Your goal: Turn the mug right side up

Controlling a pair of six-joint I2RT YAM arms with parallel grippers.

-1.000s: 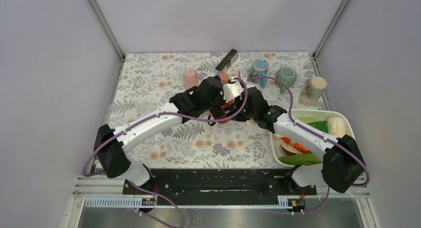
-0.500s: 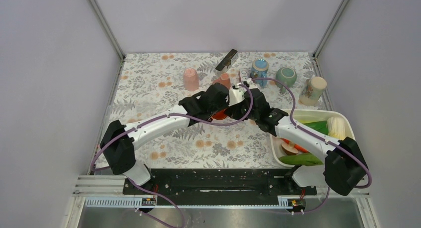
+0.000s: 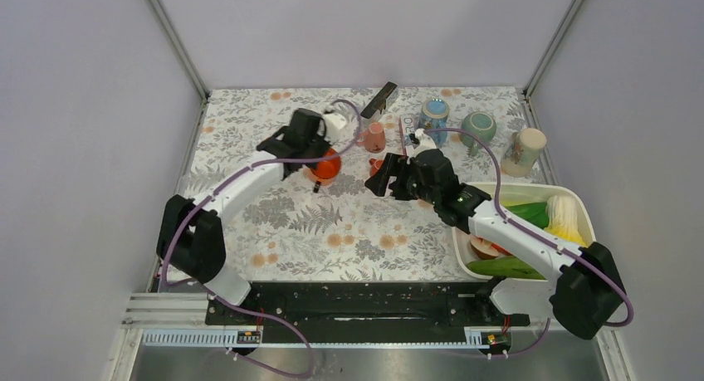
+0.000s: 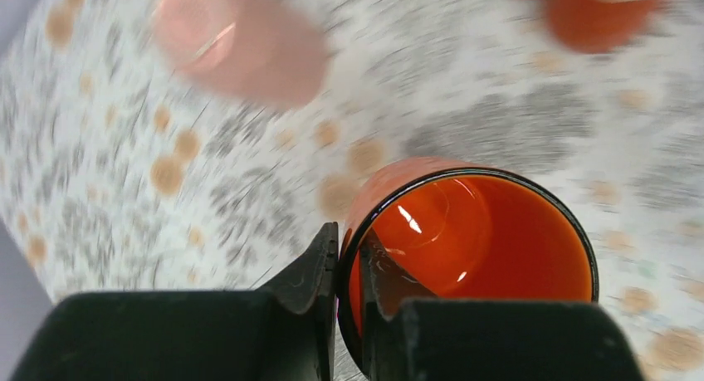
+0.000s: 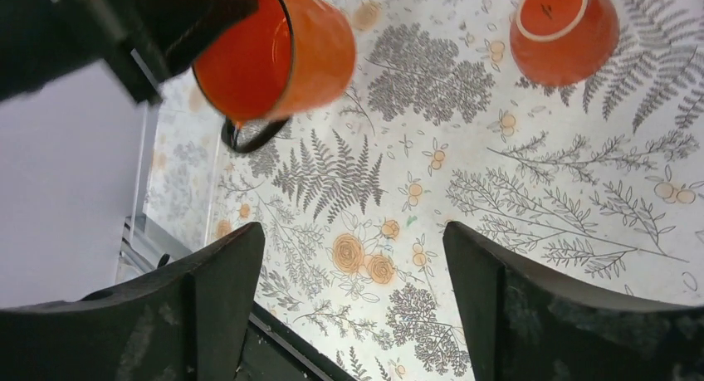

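**Q:** Where is the mug, and what has hold of it?

**A:** The orange mug [image 5: 286,49], which has a black rim and a black handle [image 5: 249,138], is left of centre over the floral table [image 3: 332,232]. It is in the left gripper [image 4: 349,252]. In the left wrist view the two fingers are clamped tight on the rim, one inside the wall and one outside. The mug's mouth faces the wrist camera.

**Q:** How is the left arm posed?

**A:** In the top view it rises from its base at the near left edge. The forearm slants up and to the right, and the wrist is bent over the mug. In the right wrist view the mug is tilted, with its handle on the low side. It hangs clear of the cloth. An orange cup [image 4: 241,41] lies beyond it.

**Q:** And the right arm?

**A:** It reaches diagonally from the near right base toward the table's centre, passing the white tray [image 3: 573,200]. The right gripper [image 5: 350,236] is to the right of the mug and apart from it. Its fingers are spread wide, with only patterned cloth between them. A small orange cup [image 5: 564,24] rests base-up nearby.
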